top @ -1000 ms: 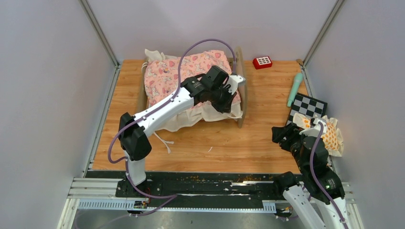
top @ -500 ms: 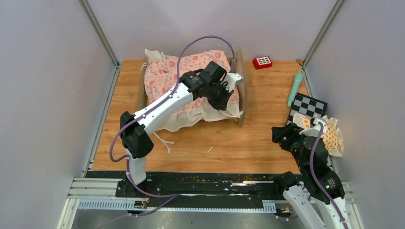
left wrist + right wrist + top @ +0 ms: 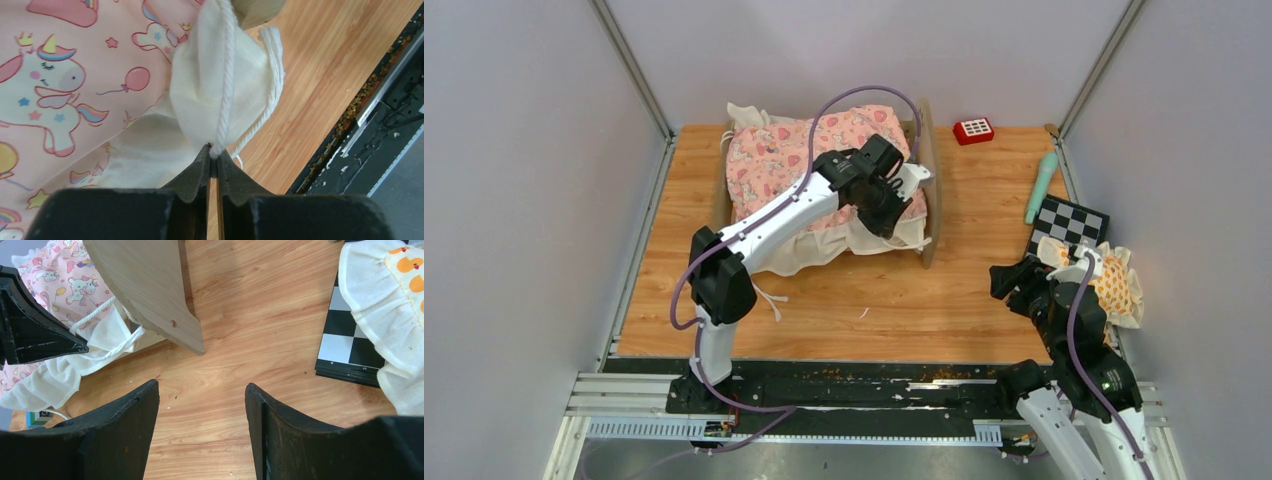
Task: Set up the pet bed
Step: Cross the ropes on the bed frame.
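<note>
Top external view: the left gripper (image 3: 886,212) hangs over the near right corner of the pet bed (image 3: 824,150). It is just beside the wooden headboard (image 3: 927,190), and the pink quilt (image 3: 774,160) spreads away to its left. The right gripper (image 3: 1016,280) hovers high over the surface (image 3: 874,290), well apart from the bed. A frilled pillow (image 3: 1119,290) and a checkered board (image 3: 1069,222) lie just to its right.

Left wrist view: the gripper's jaws are pressed nearly together, pinching a white cord (image 3: 227,75) at their tips. The quilt's cream ruffle (image 3: 200,85) bunches right ahead of them, with the unicorn print to the left.

Right wrist view: the jaws stand wide apart with only bare wood between them. The headboard's foot lies ahead and to the left, the pillow ahead and to the right.
</note>
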You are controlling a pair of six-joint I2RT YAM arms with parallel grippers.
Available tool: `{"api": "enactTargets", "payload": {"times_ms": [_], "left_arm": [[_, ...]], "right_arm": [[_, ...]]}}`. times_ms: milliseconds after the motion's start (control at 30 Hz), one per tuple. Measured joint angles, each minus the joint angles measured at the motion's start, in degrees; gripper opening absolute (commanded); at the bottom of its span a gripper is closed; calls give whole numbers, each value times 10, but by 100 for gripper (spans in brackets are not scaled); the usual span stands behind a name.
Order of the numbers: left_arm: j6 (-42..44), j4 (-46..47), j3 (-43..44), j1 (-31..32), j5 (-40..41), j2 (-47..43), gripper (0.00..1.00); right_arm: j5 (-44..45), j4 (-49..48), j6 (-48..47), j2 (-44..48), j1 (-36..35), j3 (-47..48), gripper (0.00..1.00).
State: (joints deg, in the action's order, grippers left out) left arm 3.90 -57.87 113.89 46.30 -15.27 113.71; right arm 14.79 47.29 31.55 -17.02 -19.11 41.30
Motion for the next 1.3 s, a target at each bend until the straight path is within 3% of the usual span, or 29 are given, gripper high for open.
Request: {"api": "enactTargets", "payload": {"times_ms": [133,200,467,733,833,1100,1300], "left_arm": [[-4,22,-25,2,-29,1,39],[-8,36,-44,6,-45,1,43],[-26,94,-113,26,-106,-15,48],[-57,174,-203,30,-162,-116,50],[-64,205,-233,30,-162,-154,58],[-92,270,-344,16,33,-250,67],[-94,308,-392,1,182,-261,68]], "right_arm": [[-4,0,0,-5,0,-2,64],[-4,0,0,-6,0,-2,64],[-8,-5,0,-10,0,-2,64],[-14,-22,-2,-10,0,-11,67],[-30,-45,-1,-13,0,-32,70],[-102,-210,59,-70,0,-162,73],[-140,-371,120,-137,0,-257,71]]}}
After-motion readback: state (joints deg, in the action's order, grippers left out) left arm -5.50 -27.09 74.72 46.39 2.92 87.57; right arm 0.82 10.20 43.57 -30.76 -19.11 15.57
